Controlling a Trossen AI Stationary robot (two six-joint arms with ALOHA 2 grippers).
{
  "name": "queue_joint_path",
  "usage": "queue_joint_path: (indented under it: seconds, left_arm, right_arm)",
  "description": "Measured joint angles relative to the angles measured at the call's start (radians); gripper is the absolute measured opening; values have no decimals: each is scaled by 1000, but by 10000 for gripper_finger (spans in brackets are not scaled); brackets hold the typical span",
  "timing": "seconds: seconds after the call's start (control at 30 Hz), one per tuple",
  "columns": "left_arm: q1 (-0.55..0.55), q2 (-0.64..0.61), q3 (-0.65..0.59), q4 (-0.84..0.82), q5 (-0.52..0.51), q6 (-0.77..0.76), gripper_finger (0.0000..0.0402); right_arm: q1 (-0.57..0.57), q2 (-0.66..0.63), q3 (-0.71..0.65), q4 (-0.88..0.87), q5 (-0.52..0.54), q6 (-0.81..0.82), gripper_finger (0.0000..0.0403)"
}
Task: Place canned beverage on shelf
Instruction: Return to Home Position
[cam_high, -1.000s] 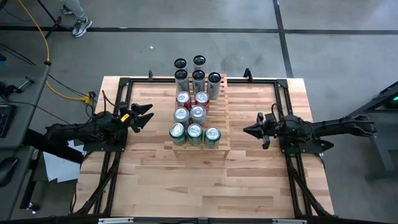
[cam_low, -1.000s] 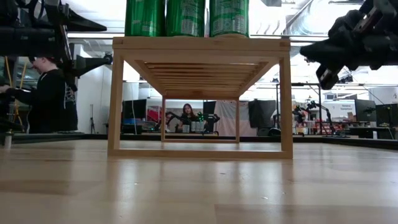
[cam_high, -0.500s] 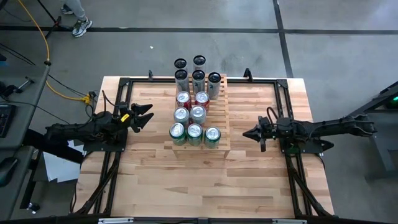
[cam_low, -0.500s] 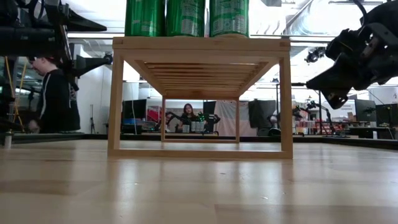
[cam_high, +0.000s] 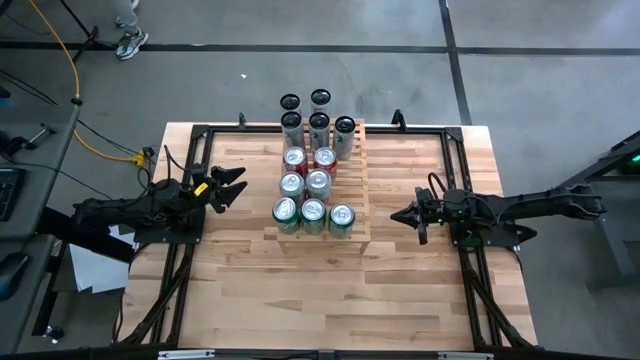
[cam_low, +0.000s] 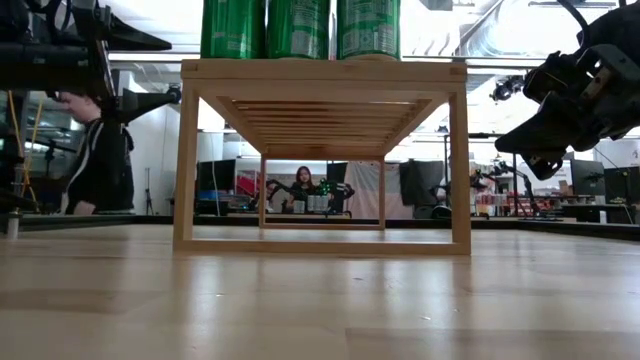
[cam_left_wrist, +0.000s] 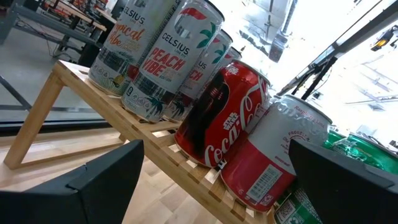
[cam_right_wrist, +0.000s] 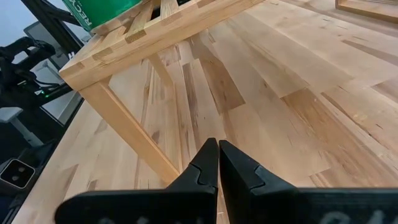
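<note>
The light-wood shelf (cam_high: 358, 190) stands mid-table and carries several cans: green ones (cam_high: 313, 214) at its near end, red ones (cam_left_wrist: 227, 127) in the middle, tall slim ones (cam_high: 318, 127) at the far end. My left gripper (cam_high: 232, 186) is open and empty, left of the shelf. My right gripper (cam_high: 396, 213) is shut and empty, right of the shelf's near corner, above the table.
Bare floor shows beyond the table's far edge. Black frame rails (cam_high: 190, 160) run along the table's sides. People show in the room behind (cam_low: 100, 150). Bare tabletop (cam_high: 320, 290) lies near the front edge.
My right gripper has dipped lower, its fingers staying shut. My left gripper has kept still.
</note>
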Motion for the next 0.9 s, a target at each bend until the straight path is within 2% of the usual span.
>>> queue_joint_path:
  seconds: [0.4,0.57,0.73,0.9]
  left_arm:
    - [0,0,0,0,0,0,392]
    - [0,0,0,-5,0,0,392]
    - [0,0,0,-19,0,0,392]
    - [0,4,0,-20,1,0,392]
  right_arm:
    - [0,-8,0,-13,0,0,0]
    - [14,-215,1,-141,-1,0,0]
    - [6,-435,1,-143,-8,0,0]
    - [1,-443,0,-62,-2,0,0]
